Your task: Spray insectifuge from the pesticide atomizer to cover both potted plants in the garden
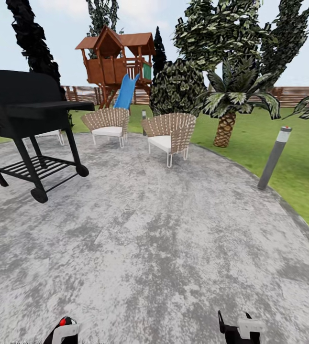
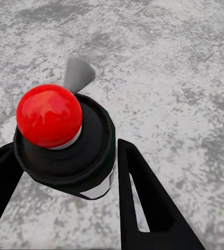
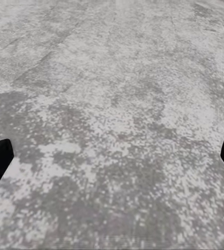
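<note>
My left gripper [image 2: 67, 151] is shut on the pesticide atomizer [image 2: 65, 140], a bottle with a black head, a red spot on top and a grey nozzle. Its red spot and black head [image 1: 64, 327] peek up at the lower left edge of the head view. My right gripper [image 1: 234, 317] stands open at the lower right with nothing between its fingers, which sit at the two sides of the right wrist view [image 3: 112, 156]. Both grippers hover over the grey mottled patio [image 1: 149, 239] of the garden, with lawn [image 1: 269, 143] to the right. The potted plants are out of view.
A black wheeled grill [image 1: 25, 110] stands at the left. Two wicker chairs [image 1: 109, 122] [image 1: 170, 131] sit at the patio's far edge. A grey bollard light [image 1: 274, 157] and a palm [image 1: 228, 107] stand on the lawn. A wooden playhouse [image 1: 118, 62] and a fence [image 1: 293, 95] lie beyond.
</note>
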### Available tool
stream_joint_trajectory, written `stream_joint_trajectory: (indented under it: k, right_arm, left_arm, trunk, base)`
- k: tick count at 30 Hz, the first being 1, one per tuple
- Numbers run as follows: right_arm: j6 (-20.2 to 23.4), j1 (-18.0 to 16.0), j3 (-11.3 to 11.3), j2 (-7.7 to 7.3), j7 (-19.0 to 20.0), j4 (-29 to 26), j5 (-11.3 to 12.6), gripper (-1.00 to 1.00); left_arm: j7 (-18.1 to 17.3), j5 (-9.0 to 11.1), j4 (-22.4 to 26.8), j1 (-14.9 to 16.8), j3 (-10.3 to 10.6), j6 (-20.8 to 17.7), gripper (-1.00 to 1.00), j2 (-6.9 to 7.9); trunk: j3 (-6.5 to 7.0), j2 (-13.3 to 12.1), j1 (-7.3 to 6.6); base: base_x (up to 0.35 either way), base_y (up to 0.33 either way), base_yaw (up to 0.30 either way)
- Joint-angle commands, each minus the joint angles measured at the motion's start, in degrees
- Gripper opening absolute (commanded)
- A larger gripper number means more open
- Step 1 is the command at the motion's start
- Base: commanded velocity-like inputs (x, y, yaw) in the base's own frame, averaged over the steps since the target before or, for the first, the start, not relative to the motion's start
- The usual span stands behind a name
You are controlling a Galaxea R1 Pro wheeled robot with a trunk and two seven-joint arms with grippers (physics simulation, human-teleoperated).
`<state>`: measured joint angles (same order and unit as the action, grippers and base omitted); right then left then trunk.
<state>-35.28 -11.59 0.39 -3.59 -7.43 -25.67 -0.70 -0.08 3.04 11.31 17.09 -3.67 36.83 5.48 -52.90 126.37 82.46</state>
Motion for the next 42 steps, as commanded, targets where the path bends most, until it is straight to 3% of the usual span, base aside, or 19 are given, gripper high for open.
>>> stream_joint_trajectory:
  k: [1, 42]
  right_arm:
    - [-0.1, 0.0, 0.1, -0.01, -0.2, 0.0, -0.1, 1.00]
    - [-0.1, 0.0, 0.1, -0.01, -0.2, 0.1, -0.2, 1.00]
  left_arm:
    - [-0.1, 0.3, -0.1, 0.0, 0.0, 0.2, -1.00, -0.02]
    - [0.2, 0.2, -0.1, 0.0, 0.0, 0.3, -1.00, -0.03]
  trunk:
    - [0.01, 0.0, -0.01]
    - [2.38, 0.0, -0.01]
  base:
    - [0.000, 0.000, 0.220]
    - [0.000, 0.000, 0.220]
